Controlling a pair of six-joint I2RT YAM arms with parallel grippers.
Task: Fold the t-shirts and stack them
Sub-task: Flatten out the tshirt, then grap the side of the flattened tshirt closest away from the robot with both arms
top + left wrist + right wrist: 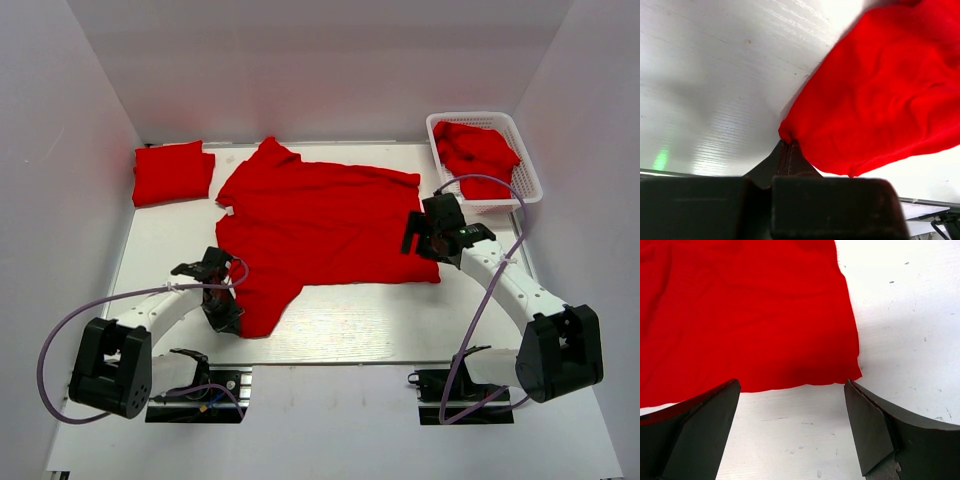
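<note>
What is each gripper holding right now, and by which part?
Left gripper pinches the spread t-shirt by a fold at its near-left edge. Right gripper is open over the shirt's right corner, holding nothing.

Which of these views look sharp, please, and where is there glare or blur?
Top external: evenly lit and sharp across the spread shirt. Left wrist: the left hand is a dark blur, with glare on the table. Right wrist: shirt sharp, right hand soft.

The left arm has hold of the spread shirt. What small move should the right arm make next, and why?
Probably lower the right gripper and close it on the shirt's hem corner. Its jaws stand open just above that corner, while the left gripper is shut on the sleeve.
</note>
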